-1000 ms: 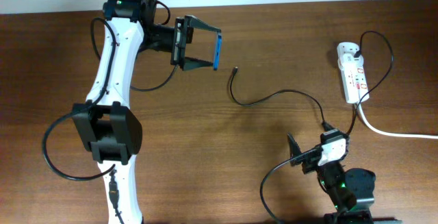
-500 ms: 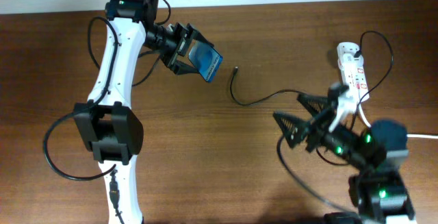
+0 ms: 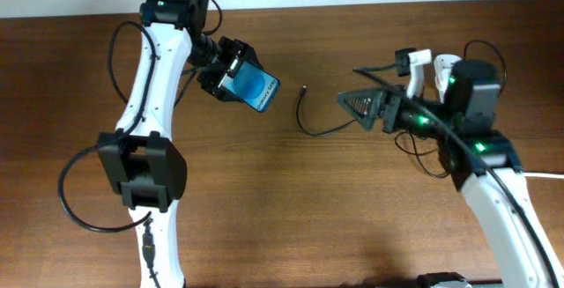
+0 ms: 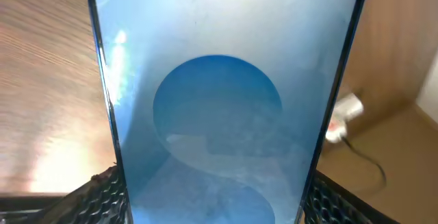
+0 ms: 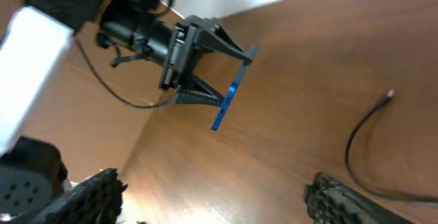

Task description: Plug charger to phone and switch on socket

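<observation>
While the left pincer (image 3: 238, 77) grips it by its long edges, the phone (image 3: 254, 89) is held above the wooden counter (image 3: 264, 200) in the upper left-centre of the overhead view. Its blue screen with a darker circle is tilted up toward the camera. From the left wrist, that screen fills most of the frame. From the right wrist, the phone appears edge-on as a thin blue line between the two dark fingers.

Just right of the phone, and not touching it, the charger (image 3: 298, 112) lies on the counter. Its small plug tip points toward the top of the overhead frame. The thin black cable curves down, then runs right and passes beneath the right arm.

Above that stretch of cable, right of centre, the right pincer (image 3: 350, 85) hangs with its fingers spread wide and pointing left, holding nothing.

At the upper right, the socket (image 4: 344, 109) is mostly hidden behind the right arm in the overhead view. The left wrist view shows it as a small, blurred white shape with a red mark, past the phone's right edge. A thick white cord (image 3: 538, 174) runs off the right edge of the overhead frame.
</observation>
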Robot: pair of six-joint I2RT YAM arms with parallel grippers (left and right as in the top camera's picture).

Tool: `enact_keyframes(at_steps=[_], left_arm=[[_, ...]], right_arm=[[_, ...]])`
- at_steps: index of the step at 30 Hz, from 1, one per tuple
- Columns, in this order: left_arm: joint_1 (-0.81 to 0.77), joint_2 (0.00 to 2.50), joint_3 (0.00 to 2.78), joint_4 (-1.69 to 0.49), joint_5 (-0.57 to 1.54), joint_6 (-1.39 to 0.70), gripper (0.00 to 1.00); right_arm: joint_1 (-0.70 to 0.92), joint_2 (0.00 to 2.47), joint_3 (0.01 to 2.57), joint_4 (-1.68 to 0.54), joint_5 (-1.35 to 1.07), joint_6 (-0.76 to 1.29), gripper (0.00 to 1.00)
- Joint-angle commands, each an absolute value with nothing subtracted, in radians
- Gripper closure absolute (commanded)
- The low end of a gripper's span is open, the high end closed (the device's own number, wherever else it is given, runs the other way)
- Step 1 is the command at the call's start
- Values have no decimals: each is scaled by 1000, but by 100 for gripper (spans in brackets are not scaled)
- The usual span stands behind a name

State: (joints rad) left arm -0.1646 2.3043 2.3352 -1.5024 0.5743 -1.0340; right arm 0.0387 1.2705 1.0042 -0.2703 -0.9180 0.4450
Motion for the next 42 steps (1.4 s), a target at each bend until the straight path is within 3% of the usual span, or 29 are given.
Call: enact_keyframes(at_steps=[1,5,10,17,24,27,40,42], left_arm=[[-208,2294,2358,-1503,463,-1142,100],[-260,2294,2358,-1505,464,-1211,100],[-286,2294,2358,-1505,537,-1235,100],[-311,2294,2358,-1520,599,-1234,100],[-379,2294,2358,-1502,579,-1235,100],[-390,2294,2358,-1500,579,-1235,100],[-390,2294,2358,-1500,581,-1235,100],[-390,2294,2358,-1500,581,-1235,89]], right_arm=[[114,1355,1021,-247,-845,567,14],[237,1428,1021,-237,-557,787,24],[356,1468,1021,-136,-380,902,32],[414,1526,1021,-87,-322,926,43],[421,1568,1021,-59,-320,933,44],[421,1574,1021,-65,-321,933,49],[426,1578,1021,-74,-321,933,96],[426,1578,1021,-74,-321,933,96]])
